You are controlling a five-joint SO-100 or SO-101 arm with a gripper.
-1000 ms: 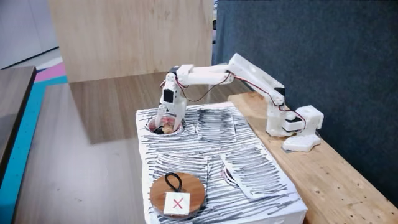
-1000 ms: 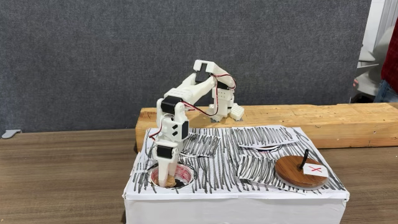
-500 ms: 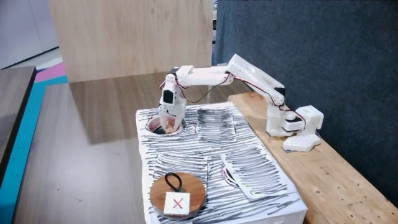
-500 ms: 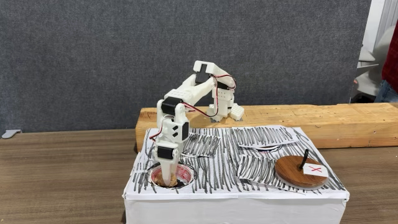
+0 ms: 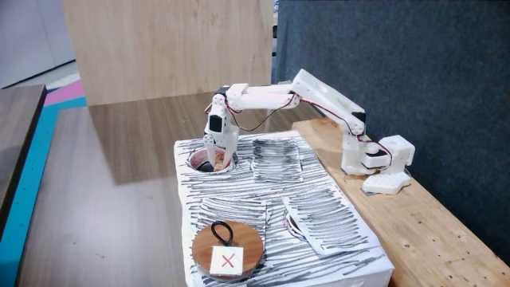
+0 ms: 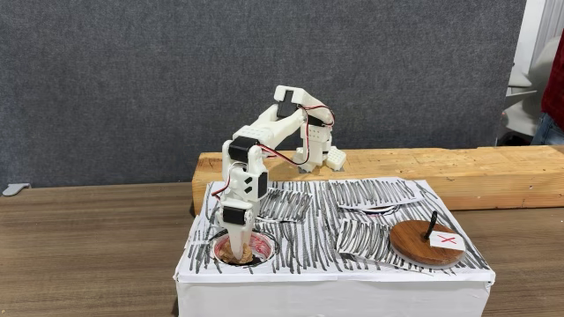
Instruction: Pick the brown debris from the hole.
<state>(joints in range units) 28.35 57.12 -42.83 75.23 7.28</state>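
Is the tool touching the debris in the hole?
Cannot tell. In both fixed views the tool reaches into the hole, where the tan debris lies, but whether its tips are touching the debris cannot be made out.

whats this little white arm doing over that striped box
A small white robot arm mounted on a wooden plank is reaching down into a round, red-rimmed hole in the top of the striped box. Its end effector is lowered into the hole, where tan debris lies, but how far it is open or shut cannot be told. A round wooden disc with a red X label sits at the box's other end.
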